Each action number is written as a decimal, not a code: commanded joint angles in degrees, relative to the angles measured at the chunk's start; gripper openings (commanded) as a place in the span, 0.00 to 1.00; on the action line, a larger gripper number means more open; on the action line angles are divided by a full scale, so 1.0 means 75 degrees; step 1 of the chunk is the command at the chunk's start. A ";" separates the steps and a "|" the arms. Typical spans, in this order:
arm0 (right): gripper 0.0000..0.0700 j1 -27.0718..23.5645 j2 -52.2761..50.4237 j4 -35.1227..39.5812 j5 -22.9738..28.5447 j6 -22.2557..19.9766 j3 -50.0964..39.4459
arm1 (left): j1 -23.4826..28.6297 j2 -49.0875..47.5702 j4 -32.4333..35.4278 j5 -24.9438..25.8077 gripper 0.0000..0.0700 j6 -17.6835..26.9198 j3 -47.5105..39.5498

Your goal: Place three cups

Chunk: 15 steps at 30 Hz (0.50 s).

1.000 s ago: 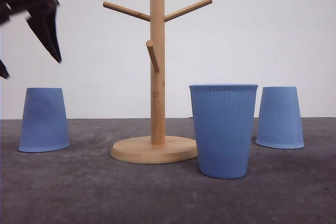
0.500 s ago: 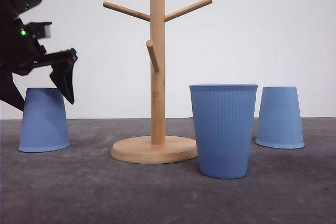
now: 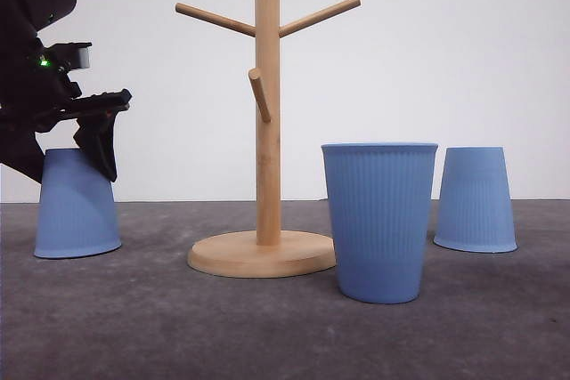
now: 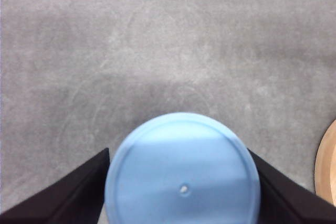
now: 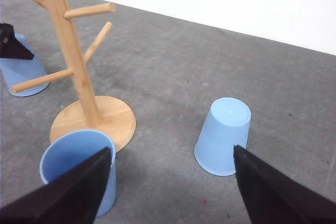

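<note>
1. the left gripper [image 4: 181, 182] is covering part of the upside-down left cup [image 3: 76, 211]; its jaws have closed on both sides of it.
2. the right gripper [image 5: 173, 182] is hanging open, holding nothing.
3. the wooden rack [image 3: 265, 131] is standing between this cup and the upright middle cup [image 3: 378, 220]; the inverted right cup [image 3: 475, 198] is resting on the table [image 3: 178, 327].

Left cup [image 3: 78, 211] top hidden behind left gripper's fingers [image 3: 100, 141]; wooden rack [image 3: 266, 113] top cut off

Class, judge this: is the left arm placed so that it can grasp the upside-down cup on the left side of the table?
Probably yes. The left claw is closed on the cup, with one finger on each side of the upside-down cup, and nothing stands between them. The wooden mug tree is well aside.
</note>
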 commanded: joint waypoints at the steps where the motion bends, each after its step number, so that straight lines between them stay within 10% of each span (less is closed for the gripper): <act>1: 0.68 0.0038 0.0023 0.0081 0.0023 0.0137 0.0099 | -0.0012 0.0025 -0.0156 0.0076 0.53 0.0020 0.0124; 15: 0.68 0.0038 0.0023 0.0081 -0.0029 0.0143 0.0099 | 0.0361 -0.2072 -0.1306 0.1137 0.54 -0.0916 0.0124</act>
